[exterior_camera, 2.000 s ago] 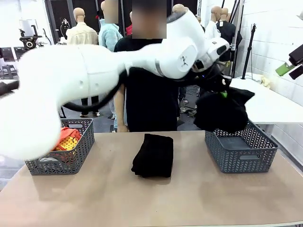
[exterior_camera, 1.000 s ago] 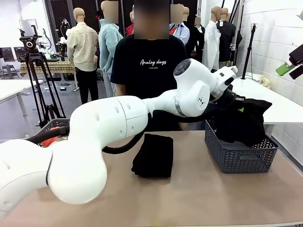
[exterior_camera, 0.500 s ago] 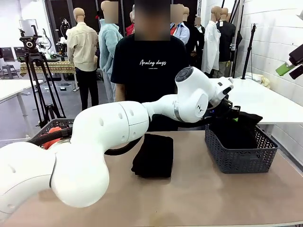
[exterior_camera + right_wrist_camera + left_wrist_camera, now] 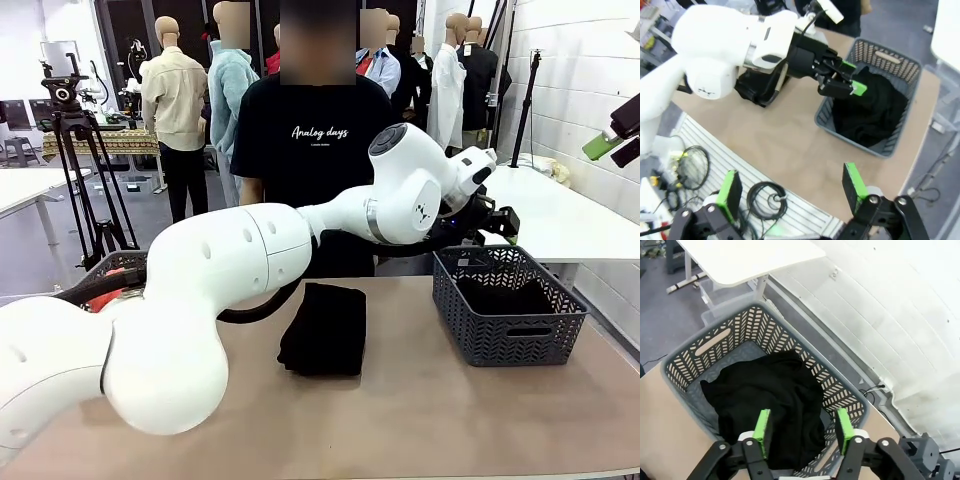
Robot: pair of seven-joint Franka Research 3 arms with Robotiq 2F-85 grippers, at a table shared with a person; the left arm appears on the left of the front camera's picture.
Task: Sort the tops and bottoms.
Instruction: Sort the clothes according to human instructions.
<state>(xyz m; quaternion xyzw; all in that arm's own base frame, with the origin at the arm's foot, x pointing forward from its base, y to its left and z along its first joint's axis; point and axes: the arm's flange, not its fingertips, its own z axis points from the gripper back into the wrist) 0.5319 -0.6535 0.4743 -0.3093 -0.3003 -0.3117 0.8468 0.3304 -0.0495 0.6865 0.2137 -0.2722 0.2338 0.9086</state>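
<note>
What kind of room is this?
Probably a robot lab, not a home: a white robot arm reaches over the table, a camera tripod stands behind, and cables lie coiled nearby.

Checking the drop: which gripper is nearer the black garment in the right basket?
Left. The left gripper hovers open just above the black garment lying in the grey basket; the right gripper, also open, is raised high and well off from it.

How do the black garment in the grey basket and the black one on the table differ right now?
The basket garment lies crumpled inside the grey basket; the table garment sits neatly folded on the tabletop. The basket garment lies below the open left gripper; the table garment has no gripper over it. Both are plain black.
</note>
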